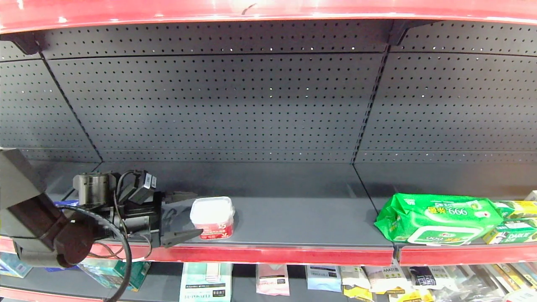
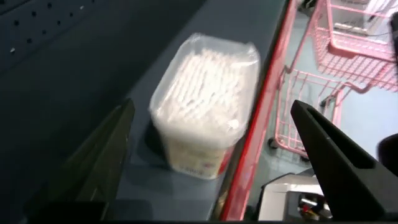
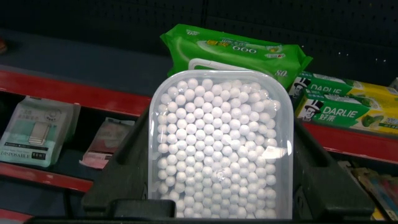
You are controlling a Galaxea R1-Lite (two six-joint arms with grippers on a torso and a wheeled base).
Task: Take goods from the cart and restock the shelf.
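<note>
A clear tub of cotton swabs with a red label stands on the dark shelf near its red front edge. My left gripper is open, one finger on each side of the tub and apart from it. In the left wrist view the tub sits between the spread fingers. My right gripper is shut on a second clear tub of cotton swabs, held in front of the shelf.
A green wipes pack and green-yellow toothpaste boxes lie at the shelf's right. Packets fill the lower shelf. A pink cart stands in front of the shelf. The perforated back panel closes the shelf.
</note>
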